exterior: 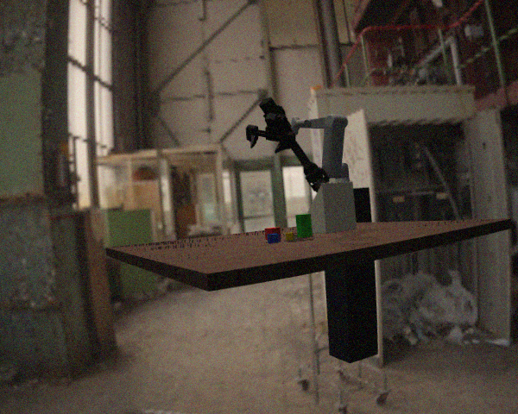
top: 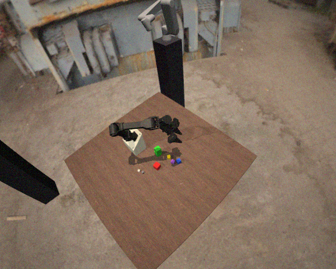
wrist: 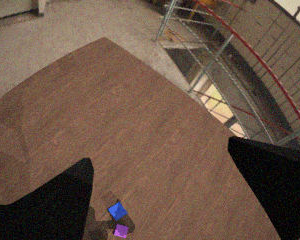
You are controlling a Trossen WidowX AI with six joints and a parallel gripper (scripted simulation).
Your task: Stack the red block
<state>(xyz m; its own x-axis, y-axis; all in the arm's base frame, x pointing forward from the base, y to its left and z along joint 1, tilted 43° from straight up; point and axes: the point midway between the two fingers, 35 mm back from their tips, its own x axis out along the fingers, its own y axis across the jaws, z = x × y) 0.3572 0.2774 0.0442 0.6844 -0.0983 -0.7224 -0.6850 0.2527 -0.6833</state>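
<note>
The gripper (top: 173,134) hangs wide open and empty, well above the red block (top: 156,165).

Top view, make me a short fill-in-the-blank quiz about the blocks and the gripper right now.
1. The gripper is ____ and holds nothing.
2. The red block lies on the ____.
3. The tallest thing among the blocks is the ____ tower.
4. Beside the purple block lies a ____ block.

Missing words: open; table; green; blue

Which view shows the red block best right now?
The top view: the red block sits whole and unobstructed on the table. The exterior view has the blue block covering its lower part, and the wrist view doesn't show it at all.
</note>
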